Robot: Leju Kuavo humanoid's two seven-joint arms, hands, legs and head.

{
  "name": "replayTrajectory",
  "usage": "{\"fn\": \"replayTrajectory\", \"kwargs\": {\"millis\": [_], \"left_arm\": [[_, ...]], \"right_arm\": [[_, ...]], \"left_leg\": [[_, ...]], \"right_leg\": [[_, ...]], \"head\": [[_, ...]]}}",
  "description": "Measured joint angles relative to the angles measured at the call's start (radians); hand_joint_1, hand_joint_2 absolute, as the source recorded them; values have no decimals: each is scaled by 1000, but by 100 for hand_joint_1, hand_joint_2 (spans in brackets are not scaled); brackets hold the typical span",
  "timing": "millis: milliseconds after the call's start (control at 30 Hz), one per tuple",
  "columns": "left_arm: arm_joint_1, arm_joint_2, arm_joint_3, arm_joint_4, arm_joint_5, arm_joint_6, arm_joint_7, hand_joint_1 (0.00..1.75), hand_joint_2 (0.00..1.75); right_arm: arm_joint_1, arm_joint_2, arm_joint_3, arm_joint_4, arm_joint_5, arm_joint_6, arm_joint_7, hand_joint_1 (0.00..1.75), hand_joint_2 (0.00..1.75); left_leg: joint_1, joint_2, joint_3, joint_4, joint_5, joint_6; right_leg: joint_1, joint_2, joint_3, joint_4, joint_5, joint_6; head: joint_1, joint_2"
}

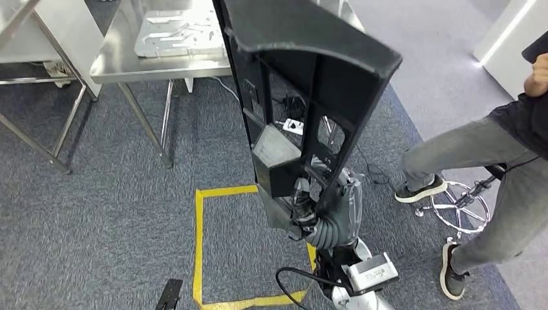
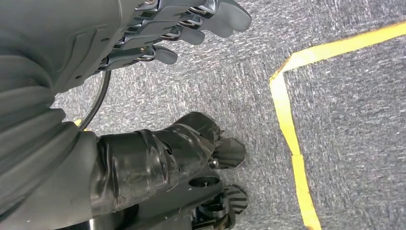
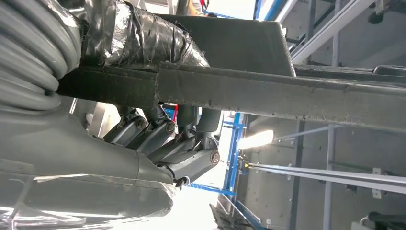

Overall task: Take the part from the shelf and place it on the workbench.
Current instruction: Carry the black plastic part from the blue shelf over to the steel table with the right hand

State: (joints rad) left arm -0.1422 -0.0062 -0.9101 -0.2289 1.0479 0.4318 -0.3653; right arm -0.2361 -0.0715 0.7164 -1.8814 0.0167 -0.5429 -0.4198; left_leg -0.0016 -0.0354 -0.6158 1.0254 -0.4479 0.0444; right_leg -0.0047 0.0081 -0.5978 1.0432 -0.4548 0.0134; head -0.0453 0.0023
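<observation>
The right hand has a grey ribbed wrist cover and dark fingers pinned with silver screws. The left hand shows grey fingertips, small springs and black tape.

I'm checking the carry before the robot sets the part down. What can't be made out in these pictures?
- Right robot hand, head view: the black part it holds covers its fingers.
- Part's upper end: cut off by the head view's top edge.
- Workbench: its far side is cut off by the same edge.
- Person: cut off by the right edge.
- Left robot hand, left wrist view: its thumb's position is unclear.
</observation>
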Motion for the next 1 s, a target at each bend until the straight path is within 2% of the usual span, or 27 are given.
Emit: {"fn": "replayTrajectory", "kwargs": {"millis": [100, 167, 200, 267, 300, 333, 367, 433, 467, 533, 600, 667, 733, 800, 833, 867, 900, 967, 1000], "left_arm": [[2, 0, 0, 0, 0, 0, 0, 0, 175], [2, 0, 0, 0, 0, 0, -1, 0, 175], [1, 0, 0, 0, 0, 0, -3, 0, 175], [2, -1, 0, 0, 0, 0, -6, 0, 175], [3, -1, 0, 0, 0, -1, -6, 0, 175], [3, -1, 0, 0, 0, -1, -6, 0, 175], [4, -1, 0, 0, 0, -1, -6, 0, 175], [4, -1, 0, 0, 0, -1, -7, 0, 175], [3, -1, 0, 0, 0, -1, -8, 0, 175], [2, -1, -1, 0, 1, -1, -9, 0, 175], [4, 0, -1, 0, 0, -1, -7, 0, 175], [5, 0, -1, 0, 0, -2, 0, 0, 175], [3, 0, -1, 0, 0, -2, 6, 0, 175], [3, 1, -1, 0, 0, -3, 8, 0, 175], [3, 1, -1, 0, 0, -3, 8, 0, 175], [3, 1, -1, 0, 2, 2, 10, 0, 175], [1, 0, -1, 0, 4, 10, 15, 0, 175], [-11, -10, -1, 0, 9, 40, 31, 0, 175], [-21, -16, -1, 0, 11, 53, 40, 0, 175]], "right_arm": [[0, 0, 0, -1, -2, 0, -1, 175, 175], [-1, 2, 0, -2, -8, 0, -3, 175, 175], [-1, 3, 0, -2, -14, -1, -4, 175, 175], [0, 5, 0, -3, -27, -1, -7, 175, 175], [1, 6, 0, -2, -34, 0, -9, 175, 175], [1, 6, 0, -2, -39, 0, -11, 175, 175], [2, 6, 0, -2, -43, 0, -13, 175, 175], [2, 6, 0, -2, -47, 1, -17, 175, 175], [1, 6, 0, -3, -49, 1, -19, 175, 175], [1, 6, 0, -4, -52, 3, -21, 175, 175], [1, 6, 0, -6, -53, 7, -20, 175, 175], [0, 6, 0, -10, -53, 12, -18, 175, 175], [-4, 6, 0, -13, -52, 14, -16, 175, 175], [-6, 6, 0, -13, -54, 13, -15, 175, 175], [-5, 6, 0, -13, -55, 14, -13, 175, 175], [-4, 6, 0, -13, -59, 14, -11, 175, 175], [-4, 6, 0, -13, -63, 14, -9, 175, 175], [-7, 6, 0, -13, -72, 13, -2, 175, 175], [-11, 6, 3, -12, -75, 10, 0, 175, 175]], "left_leg": [[1, -2, -3, -3, 0, -15], [2, 5, -14, 23, -21, -24], [3, 11, -34, 68, -46, -29], [5, 18, -97, 201, -105, -36], [6, 19, -126, 258, -122, -39], [8, 20, -138, 280, -119, -41], [9, 21, -131, 262, -99, -42], [12, 29, -69, 138, -35, -40], [10, 33, -35, 72, -16, -37], [6, 38, 2, 0, -10, -25], [4, 34, 10, -7, -15, -12], [5, 31, 23, -11, -19, 1], [4, 29, 36, -13, -26, 12], [2, 27, 46, -13, -35, 17], [1, 26, 52, -12, -40, 18], [-1, 24, 60, -12, -47, 18], [-2, 22, 69, -12, -54, 17], [-2, 18, 91, -13, -70, 13], [-2, 16, 96, -13, -77, 10]], "right_leg": [[2, 1, 8, -21, 3, -11], [-2, -3, 13, -32, 8, -21], [-4, -6, 16, -35, 8, -26], [-3, -10, 17, -35, 4, -31], [-3, -12, 18, -35, 2, -32], [-2, -13, 19, -34, 0, -32], [-3, -13, 22, -33, -2, -30], [-3, -13, 30, -32, -9, -24], [-2, -13, 34, -31, -14, -19], [1, -14, 38, -30, -19, -8], [1, -14, 42, -26, -18, 2], [-2, -13, 32, 8, -32, 11], [-4, -12, -21, 105, -72, 17], [-4, -11, -100, 225, -112, 19], [-4, -11, -129, 258, -116, 18], [-3, -11, -141, 256, -100, 15], [-2, -11, -139, 226, -71, 11], [6, -10, -96, 94, 17, -3], [10, -9, -78, 40, 37, -9]], "head": [[0, 0], [-2, 0], [-3, 0], [-4, 0], [-4, 0], [-4, 0], [-4, 0], [-4, 0], [-4, 0], [-3, 0], [-1, 0], [0, 0], [3, 0], [3, 0], [3, 0], [3, 0], [3, 0], [3, 0], [3, 0]]}}
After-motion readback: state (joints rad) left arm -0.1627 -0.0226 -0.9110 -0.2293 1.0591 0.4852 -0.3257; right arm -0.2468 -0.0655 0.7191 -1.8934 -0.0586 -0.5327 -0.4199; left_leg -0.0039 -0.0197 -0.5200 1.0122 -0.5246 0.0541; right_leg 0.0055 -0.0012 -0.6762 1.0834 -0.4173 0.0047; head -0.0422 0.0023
